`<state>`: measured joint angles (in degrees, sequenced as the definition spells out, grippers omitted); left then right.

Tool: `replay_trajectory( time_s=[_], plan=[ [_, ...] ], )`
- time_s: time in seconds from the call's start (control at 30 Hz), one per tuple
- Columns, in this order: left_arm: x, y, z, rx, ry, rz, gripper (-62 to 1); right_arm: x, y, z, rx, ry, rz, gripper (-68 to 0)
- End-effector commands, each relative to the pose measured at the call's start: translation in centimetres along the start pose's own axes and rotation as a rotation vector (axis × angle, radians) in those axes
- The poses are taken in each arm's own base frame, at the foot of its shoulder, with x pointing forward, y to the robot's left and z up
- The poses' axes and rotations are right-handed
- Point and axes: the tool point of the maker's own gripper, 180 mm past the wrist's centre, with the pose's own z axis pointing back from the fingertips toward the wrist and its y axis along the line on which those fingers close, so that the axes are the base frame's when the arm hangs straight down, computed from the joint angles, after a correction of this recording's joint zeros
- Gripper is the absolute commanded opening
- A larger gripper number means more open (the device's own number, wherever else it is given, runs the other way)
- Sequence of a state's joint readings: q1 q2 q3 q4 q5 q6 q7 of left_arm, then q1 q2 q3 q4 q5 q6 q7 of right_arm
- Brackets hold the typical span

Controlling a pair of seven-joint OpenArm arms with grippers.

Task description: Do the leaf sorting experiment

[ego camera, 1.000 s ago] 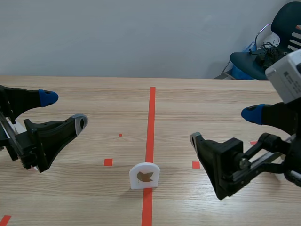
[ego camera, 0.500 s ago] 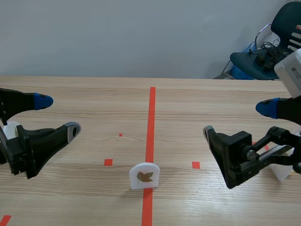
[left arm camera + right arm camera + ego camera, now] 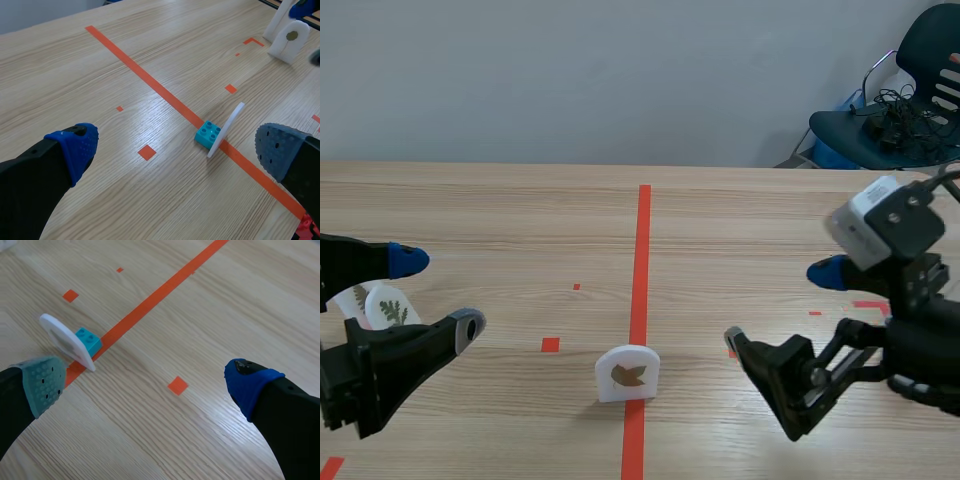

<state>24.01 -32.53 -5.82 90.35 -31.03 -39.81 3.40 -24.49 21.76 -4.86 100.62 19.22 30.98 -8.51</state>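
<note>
The leaf card (image 3: pixel 628 372) stands upright in the middle of the surface (image 3: pixel 520 220), right on the long orange tape line (image 3: pixel 642 250), between your two arms and apart from both. A small teal block (image 3: pixel 208 135) at its back foot props it up.

The left gripper (image 3: pixel 440 292) hangs low on its own side with its fingers spread wide around nothing. The right gripper (image 3: pixel 780 306) is the same, fingers well apart and empty, with the card ahead of it and off to one side.

Expect the card to be thin, stiff and very light, with smooth faces that may slip. Perched on that one block, it will probably tip or skid at the first nudge. Your safest hold is likely across its two flat faces, near the arched upper edge, with the fingers coming down on both sides at once. Pinching low at the block is the other choice, though there is little room there.

Counting cards:
- One stands on the line.
- Two more cards (image 3: pixel 388 308) stand side by side just beyond the left gripper; the nearer one shows a green sprig.
- Another pair of cards (image 3: pixel 289 41) stands far over on the right arm's side, seen only in the left wrist view.

That makes five cards by my count, and one block in plain sight.
</note>
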Motion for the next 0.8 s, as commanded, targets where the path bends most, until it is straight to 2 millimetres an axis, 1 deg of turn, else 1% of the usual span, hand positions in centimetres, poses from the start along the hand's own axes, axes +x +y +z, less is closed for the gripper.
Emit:
replay_trajectory(
  time_s=[0.0, 0.1, 0.2, 0.37, 0.47, 0.6, 0.67, 0.7, 0.77],
  plan=[
    [0.6, 0.5, 0.2, 0.015, -0.021, -0.011, 1.4, 0.9, 0.1, -1.0, 0.037, -0.043, 0.025, 0.4],
    [0.7, 0.9, 0.4, 0.026, -0.015, -0.026, 1.4, -0.1, 1.5, -3.1, 0.107, -0.036, 0.054, 0.4],
    [0.9, 1.4, 0.6, 0.041, -0.017, -0.034, 1.4, -0.8, 3.6, -4.8, 0.183, -0.027, 0.119, 0.4],
    [1.1, 1.7, 0.8, 0.053, -0.02, -0.041, 1.4, -0.7, 6.8, -6.6, 0.285, -0.053, 0.215, 0.4],
    [1.1, 1.7, 0.8, 0.053, -0.021, -0.04, 1.4, -1.6, 8.1, -7.7, 0.315, -0.026, 0.233, 0.4],
    [1.1, 1.7, 0.8, 0.053, -0.022, -0.04, 1.4, -3.1, 8.6, -8.8, 0.301, -0.001, 0.186, 0.4],
    [1.1, 1.7, 0.8, 0.053, -0.024, -0.041, 1.4, -3.2, 8.8, -9.0, 0.298, -0.016, 0.173, 0.3],
    [1.2, 1.7, 0.8, 0.053, -0.024, -0.041, 1.4, -3.3, 8.9, -9.0, 0.301, -0.017, 0.18, -3.6],
    [1.2, 1.7, 0.8, 0.053, -0.025, -0.04, 1.4, -3.5, 9.1, -9.0, 0.306, -0.009, 0.195, -13.8]
  ],
)
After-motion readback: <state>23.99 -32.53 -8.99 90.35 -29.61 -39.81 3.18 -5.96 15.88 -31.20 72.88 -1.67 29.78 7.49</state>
